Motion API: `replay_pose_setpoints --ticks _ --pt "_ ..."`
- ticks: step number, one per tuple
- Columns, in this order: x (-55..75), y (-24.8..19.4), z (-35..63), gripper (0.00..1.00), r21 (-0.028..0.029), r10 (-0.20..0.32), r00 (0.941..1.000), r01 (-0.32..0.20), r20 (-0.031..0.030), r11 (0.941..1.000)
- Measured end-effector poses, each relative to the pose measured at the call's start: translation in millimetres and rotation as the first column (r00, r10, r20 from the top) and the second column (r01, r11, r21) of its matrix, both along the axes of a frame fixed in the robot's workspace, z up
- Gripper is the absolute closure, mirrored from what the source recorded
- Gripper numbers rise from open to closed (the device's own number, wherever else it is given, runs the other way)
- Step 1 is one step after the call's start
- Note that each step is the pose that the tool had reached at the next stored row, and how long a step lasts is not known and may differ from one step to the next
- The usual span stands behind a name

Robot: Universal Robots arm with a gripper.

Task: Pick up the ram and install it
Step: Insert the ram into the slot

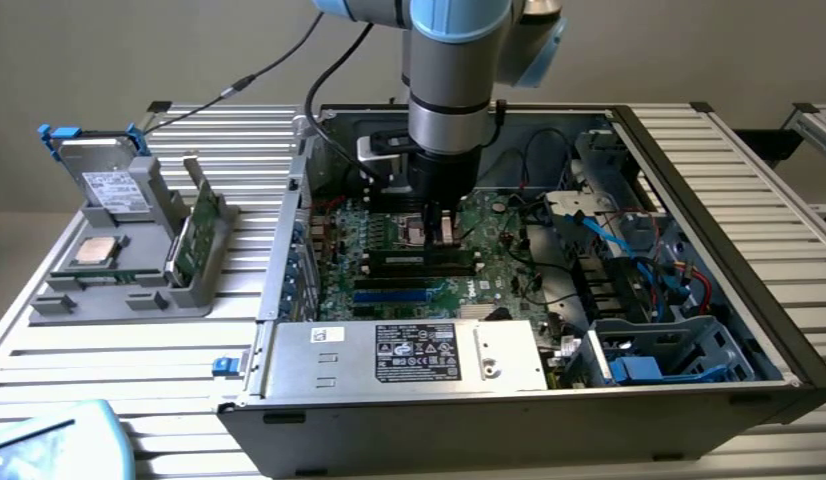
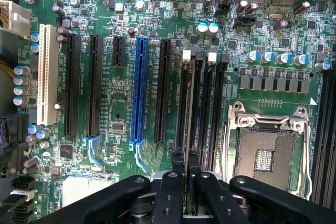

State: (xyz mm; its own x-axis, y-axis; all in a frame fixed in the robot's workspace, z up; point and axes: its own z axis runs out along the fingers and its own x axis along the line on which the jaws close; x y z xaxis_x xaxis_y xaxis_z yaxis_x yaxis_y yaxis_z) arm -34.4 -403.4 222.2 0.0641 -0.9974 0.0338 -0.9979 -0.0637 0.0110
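My gripper (image 1: 440,232) is lowered inside the open computer case, right above the motherboard (image 1: 386,290). In the wrist view the two black fingers (image 2: 176,163) stand close together, shut on the ram (image 2: 188,103). The ram shows edge-on as a thin dark strip running along one of the black memory slots (image 2: 212,103), beside the empty processor socket (image 2: 265,153). White latches (image 2: 185,55) sit at the far end of these slots. I cannot tell how deep the ram sits in its slot.
A grey holder (image 1: 66,300) at the exterior view's left carries another green stick (image 1: 197,235), a silver processor chip (image 1: 93,252) and a drive (image 1: 113,185). The power supply (image 1: 413,355), blue cables (image 1: 627,250) and case walls (image 1: 733,230) surround the board. Long expansion slots, one of them blue (image 2: 140,87), lie beside the memory slots.
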Motion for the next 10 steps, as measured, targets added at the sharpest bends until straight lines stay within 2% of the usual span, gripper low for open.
replay_pose_setpoints --ticks 10 --pt "-0.1 0.4 2.4 0.86 -0.003 0.005 1.0 -0.005 -0.0002 1.0"
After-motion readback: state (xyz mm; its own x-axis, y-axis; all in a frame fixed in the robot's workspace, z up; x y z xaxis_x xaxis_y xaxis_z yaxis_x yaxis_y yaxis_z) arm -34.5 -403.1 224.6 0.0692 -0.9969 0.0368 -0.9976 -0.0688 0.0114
